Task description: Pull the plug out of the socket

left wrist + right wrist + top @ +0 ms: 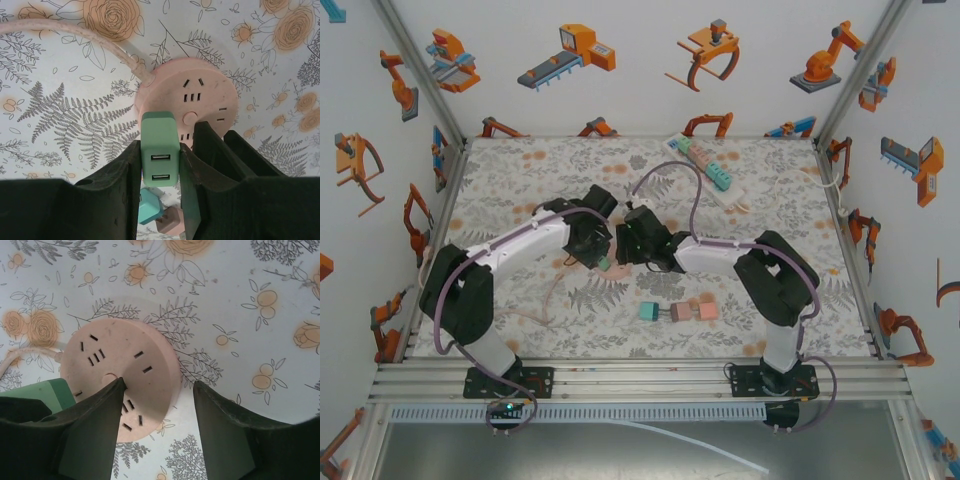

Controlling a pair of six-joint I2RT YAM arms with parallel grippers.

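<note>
The left gripper [167, 139] pinches the green plug [159, 134] seated in the pink socket [202, 92]; the right gripper [159, 385], spread, straddles the socket's rim.

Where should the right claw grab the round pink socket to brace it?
Probably the side wall of the round pink socket, pinched across its width from above, on the half away from the green plug. It lies low and flat, and the left claw clamps the plug at one edge.

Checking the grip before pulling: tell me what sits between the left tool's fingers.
The green plug, squeezed by both fingers of the left tool and seated in the pink socket; the left wrist view shows it.
</note>
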